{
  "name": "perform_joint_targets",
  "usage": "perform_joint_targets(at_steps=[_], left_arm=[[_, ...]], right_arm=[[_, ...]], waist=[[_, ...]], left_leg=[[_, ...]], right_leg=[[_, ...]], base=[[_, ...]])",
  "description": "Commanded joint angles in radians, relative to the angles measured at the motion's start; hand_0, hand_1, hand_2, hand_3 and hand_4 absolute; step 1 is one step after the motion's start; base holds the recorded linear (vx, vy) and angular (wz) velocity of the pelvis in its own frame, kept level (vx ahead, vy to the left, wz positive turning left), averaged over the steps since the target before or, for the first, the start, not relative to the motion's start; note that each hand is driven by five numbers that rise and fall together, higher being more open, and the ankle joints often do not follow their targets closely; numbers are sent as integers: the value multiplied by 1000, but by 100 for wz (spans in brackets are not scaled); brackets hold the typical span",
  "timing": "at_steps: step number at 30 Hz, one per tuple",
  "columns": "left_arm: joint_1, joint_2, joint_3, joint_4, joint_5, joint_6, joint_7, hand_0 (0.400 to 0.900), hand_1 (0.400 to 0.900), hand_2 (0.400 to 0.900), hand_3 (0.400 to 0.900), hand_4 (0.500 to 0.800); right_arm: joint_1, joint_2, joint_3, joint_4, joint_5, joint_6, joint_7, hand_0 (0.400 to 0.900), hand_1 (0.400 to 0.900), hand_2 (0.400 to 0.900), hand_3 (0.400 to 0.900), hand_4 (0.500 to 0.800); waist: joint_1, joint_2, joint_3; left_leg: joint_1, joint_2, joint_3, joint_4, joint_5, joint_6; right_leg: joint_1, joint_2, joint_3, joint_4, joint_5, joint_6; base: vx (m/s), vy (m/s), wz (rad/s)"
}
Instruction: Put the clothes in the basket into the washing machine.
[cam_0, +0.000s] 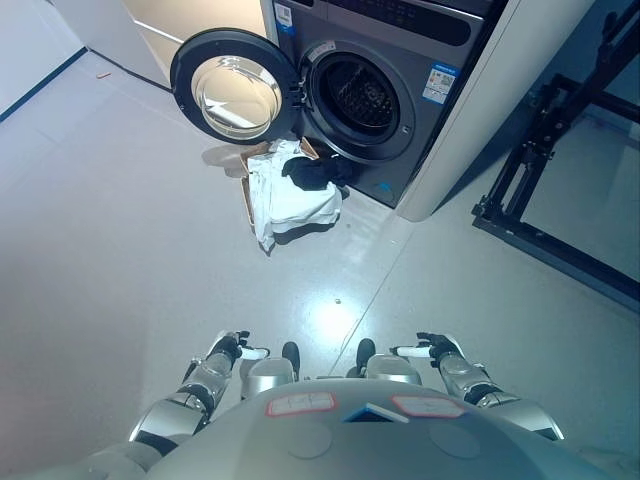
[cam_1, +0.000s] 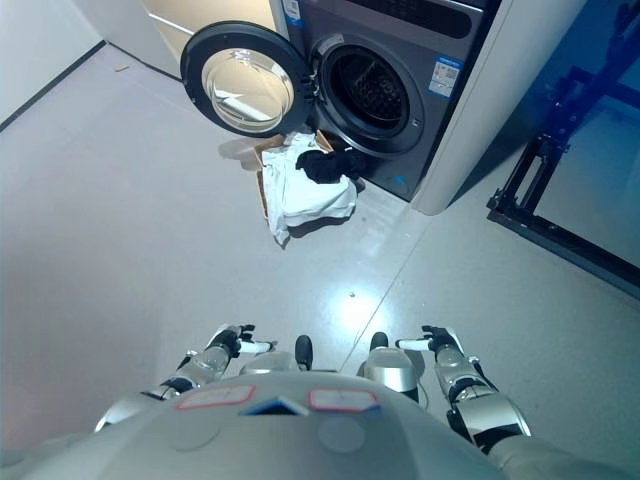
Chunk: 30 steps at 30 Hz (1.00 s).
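Observation:
A dark grey front-loading washing machine (cam_0: 400, 60) stands at the back with its round door (cam_0: 235, 90) swung open to the left and its drum (cam_0: 362, 95) showing dark. On the floor right in front of it lies a low brown basket (cam_0: 245, 190), mostly covered by a white cloth (cam_0: 295, 205) with a black garment (cam_0: 315, 172) on top. My left hand (cam_0: 232, 347) and right hand (cam_0: 432, 348) are low in the view, close to my body and far from the clothes. Both are empty with relaxed fingers.
A white side panel (cam_0: 470, 120) flanks the machine on its right. A black metal frame (cam_0: 560, 150) stands on the floor at the far right. A pale cabinet (cam_0: 170, 30) is at the back left. Grey floor lies between me and the basket.

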Motion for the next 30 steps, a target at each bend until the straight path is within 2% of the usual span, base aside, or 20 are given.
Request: perform_joint_targets(at_steps=[1,13,19,24,25,27,29,30], left_arm=[[-66,21,8,82,0,-12,7,900,900,900,900,800],[-69,25,10,86,-4,-11,9,900,900,900,900,800],[-80,27,15,84,-20,-11,15,900,900,900,900,800],[-119,51,16,80,-28,-10,26,900,900,900,900,800],[-126,54,20,83,-30,-10,24,900,900,900,900,800],[-132,59,17,84,-24,-11,18,900,900,900,900,800],[-144,67,9,84,-22,-9,16,900,900,900,900,800],[-147,69,4,84,-21,-10,15,900,900,900,900,800]], right_arm=[[-66,-3,21,48,-6,-14,-12,900,900,900,900,800],[-70,-5,20,50,-4,-14,-12,900,900,900,900,800],[-91,-23,15,49,-16,-11,-19,900,900,900,900,800],[-127,-37,3,46,-9,-14,-19,900,900,900,900,800],[-130,-41,0,48,-9,-17,-16,900,900,900,900,800],[-132,-47,-2,46,-16,-20,-14,900,900,900,900,800],[-145,-52,1,38,-18,-22,-20,900,900,900,900,800],[-149,-59,-1,36,-20,-24,-24,900,900,900,900,800]], waist=[[17,-36,5],[14,-36,9],[18,-29,27],[19,-15,56],[15,-11,62],[-4,-3,97],[-23,10,128],[-30,11,131]], left_leg=[[10,-16,21,3,-70,-17],[9,-17,23,3,-75,-14],[-10,-38,16,3,-72,14],[-60,-69,0,52,-91,63],[-48,-76,-10,53,-98,76],[-22,-84,-28,56,-103,93],[-4,-69,-44,58,-104,97],[6,-68,-46,58,-111,94]], right_leg=[[25,-29,-1,8,-24,61],[23,-31,6,8,-25,62],[-17,-44,28,42,-23,66],[-135,-71,50,267,-59,72],[-165,-82,56,357,-46,75],[-236,-95,81,528,33,80],[-313,-68,100,658,40,71],[-337,-69,91,645,35,67]], base=[[0,0,0],[3,1,-1],[-4,40,-11],[-9,134,1],[88,192,27],[90,182,40],[137,120,35],[248,41,41]])
